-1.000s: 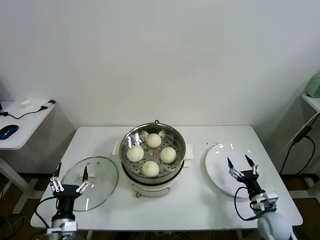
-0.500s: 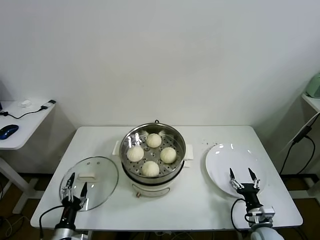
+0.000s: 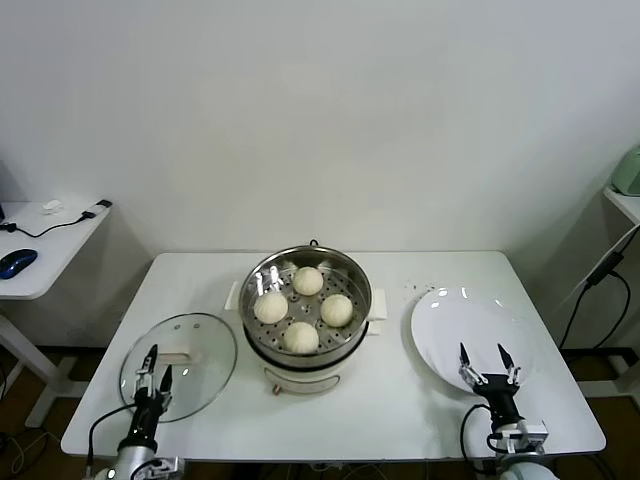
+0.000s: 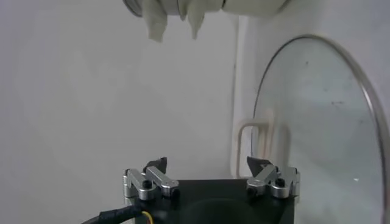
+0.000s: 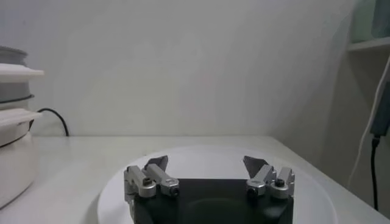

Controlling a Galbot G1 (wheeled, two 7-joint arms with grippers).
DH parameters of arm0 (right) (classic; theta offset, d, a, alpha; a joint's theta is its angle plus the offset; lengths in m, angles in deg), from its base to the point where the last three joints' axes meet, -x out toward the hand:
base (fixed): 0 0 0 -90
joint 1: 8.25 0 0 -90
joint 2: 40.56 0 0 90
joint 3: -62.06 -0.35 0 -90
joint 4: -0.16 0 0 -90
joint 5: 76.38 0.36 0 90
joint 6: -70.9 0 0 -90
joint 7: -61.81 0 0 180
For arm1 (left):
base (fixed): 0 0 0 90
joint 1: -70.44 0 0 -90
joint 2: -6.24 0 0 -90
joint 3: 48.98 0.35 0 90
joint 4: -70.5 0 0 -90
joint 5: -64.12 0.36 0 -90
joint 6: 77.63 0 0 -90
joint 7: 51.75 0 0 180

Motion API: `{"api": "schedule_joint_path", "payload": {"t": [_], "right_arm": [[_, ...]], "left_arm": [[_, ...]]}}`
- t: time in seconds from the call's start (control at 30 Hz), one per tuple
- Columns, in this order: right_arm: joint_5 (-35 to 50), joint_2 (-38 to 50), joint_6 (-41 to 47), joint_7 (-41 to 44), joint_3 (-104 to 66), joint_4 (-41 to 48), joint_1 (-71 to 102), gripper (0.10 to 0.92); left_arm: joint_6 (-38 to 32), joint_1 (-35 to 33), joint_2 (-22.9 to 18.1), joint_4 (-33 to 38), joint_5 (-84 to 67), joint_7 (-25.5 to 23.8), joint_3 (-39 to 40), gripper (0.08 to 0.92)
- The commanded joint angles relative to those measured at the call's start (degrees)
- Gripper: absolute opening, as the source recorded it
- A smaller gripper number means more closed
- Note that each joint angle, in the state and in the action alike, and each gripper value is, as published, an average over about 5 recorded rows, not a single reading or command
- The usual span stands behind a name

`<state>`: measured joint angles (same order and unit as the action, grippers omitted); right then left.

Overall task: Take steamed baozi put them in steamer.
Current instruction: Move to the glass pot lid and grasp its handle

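Note:
Several cream-white steamed baozi [image 3: 301, 337] lie on the perforated tray inside the round steel steamer [image 3: 351, 321] at the table's middle. My left gripper [image 3: 153, 366] hangs open and empty at the front left, over the near edge of the glass lid [image 3: 195, 352]. My right gripper [image 3: 485, 361] stands open and empty at the front right, over the near edge of the white plate [image 3: 465, 322]. In the left wrist view the open left gripper [image 4: 206, 162] faces the wall, with the lid [image 4: 311, 115] off to the right. In the right wrist view the open right gripper [image 5: 206, 159] sits over the plate [image 5: 207, 157], with the steamer [image 5: 12, 146] off to the side.
The white table [image 3: 420, 415] carries the steamer, lid and plate. A side desk [image 3: 40, 262] with a blue mouse [image 3: 16, 262] stands at the far left. A black cable [image 3: 596, 275] hangs at the right beside a shelf.
Both arms have drawn back toward the table's front edge and lower in view. The left gripper turned from flat to edge-on. Baozi, steamer, lid and plate have not moved.

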<state>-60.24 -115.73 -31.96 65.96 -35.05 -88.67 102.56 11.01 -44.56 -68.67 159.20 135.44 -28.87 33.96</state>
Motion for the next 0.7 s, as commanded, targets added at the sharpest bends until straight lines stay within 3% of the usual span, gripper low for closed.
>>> {"api": "schedule_joint_path", "payload": {"t": [0.03, 0.47, 0.7], "right_arm": [[-0.9, -0.8, 0.1, -0.2, -0.4, 0.0, 0.5, 0.823], [-2.4, -1.4, 0.6, -0.1, -0.4, -0.7, 0.2, 0.823], [-2.6, -1.6, 1.1, 0.0, -0.4, -1.0, 0.1, 0.823]], "left_arm": [[1.7, 2.9, 0.0, -2.1, 3.1, 0.5, 0.1, 0.823], [1.3, 8.5, 0.7, -9.0, 2.7, 0.7, 1.0, 0.81], [0.1, 9.0, 1.3, -11.5, 2.2, 1.7, 1.4, 0.636]]}}
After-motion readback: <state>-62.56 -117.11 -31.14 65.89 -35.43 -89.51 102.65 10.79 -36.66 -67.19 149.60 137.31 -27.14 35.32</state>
